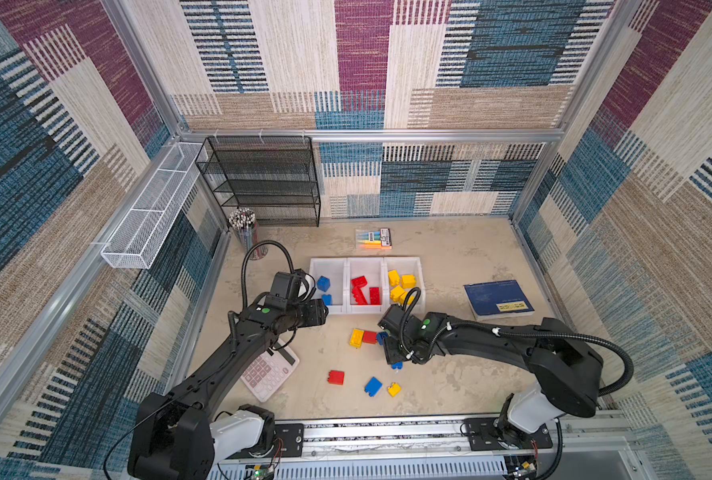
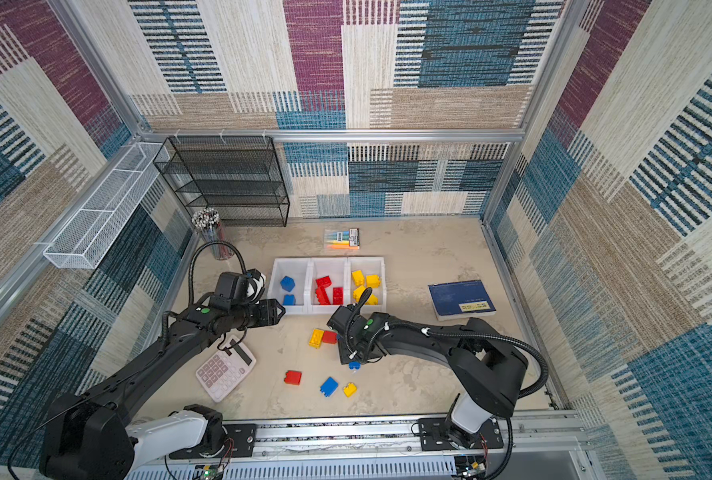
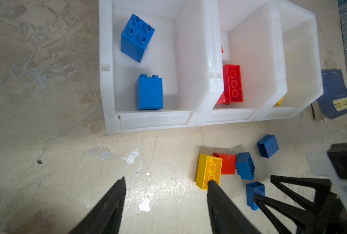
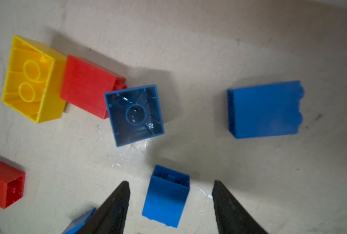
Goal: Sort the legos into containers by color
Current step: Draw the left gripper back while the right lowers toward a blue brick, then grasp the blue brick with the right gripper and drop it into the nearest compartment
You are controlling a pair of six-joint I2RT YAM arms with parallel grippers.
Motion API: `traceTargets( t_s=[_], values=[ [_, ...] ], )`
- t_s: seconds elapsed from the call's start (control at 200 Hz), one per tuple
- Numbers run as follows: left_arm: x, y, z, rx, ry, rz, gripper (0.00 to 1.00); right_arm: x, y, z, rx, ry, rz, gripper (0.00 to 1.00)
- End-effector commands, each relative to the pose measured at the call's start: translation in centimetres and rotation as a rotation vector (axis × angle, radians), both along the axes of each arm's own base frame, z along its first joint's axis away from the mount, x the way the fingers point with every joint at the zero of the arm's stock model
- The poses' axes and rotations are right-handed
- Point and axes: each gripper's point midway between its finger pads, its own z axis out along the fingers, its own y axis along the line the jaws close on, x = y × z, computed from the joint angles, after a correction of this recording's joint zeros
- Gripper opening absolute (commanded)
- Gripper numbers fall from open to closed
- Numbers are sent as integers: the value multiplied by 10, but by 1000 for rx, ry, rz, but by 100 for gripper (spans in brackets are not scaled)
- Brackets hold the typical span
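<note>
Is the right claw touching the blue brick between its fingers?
Apart. Right wrist view shows clear gaps between the blue brick and each finger of the right claw.

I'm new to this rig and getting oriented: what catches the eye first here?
Three joined white bins stand mid-table, already holding blue, red and yellow bricks apart. In front lie loose bricks, and the right gripper straddles a small blue brick, jaws open.
</note>
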Motion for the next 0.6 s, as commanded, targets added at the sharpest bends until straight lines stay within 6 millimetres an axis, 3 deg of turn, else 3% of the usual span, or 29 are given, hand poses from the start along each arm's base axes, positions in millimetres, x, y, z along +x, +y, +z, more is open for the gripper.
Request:
traceTargets(
  t_s=[0.0, 0.285, 0.596],
  values=[
    [0, -1, 3, -19, -9, 5, 66, -1, 0, -7, -46, 1, -11, 63],
    [-2, 0, 1, -17, -8, 7, 66, -12, -7, -19, -102, 24, -8, 43],
    [-4, 0, 0, -20, -1, 12, 66, -6, -1, -1, -61, -25, 5, 34]
  ],
)
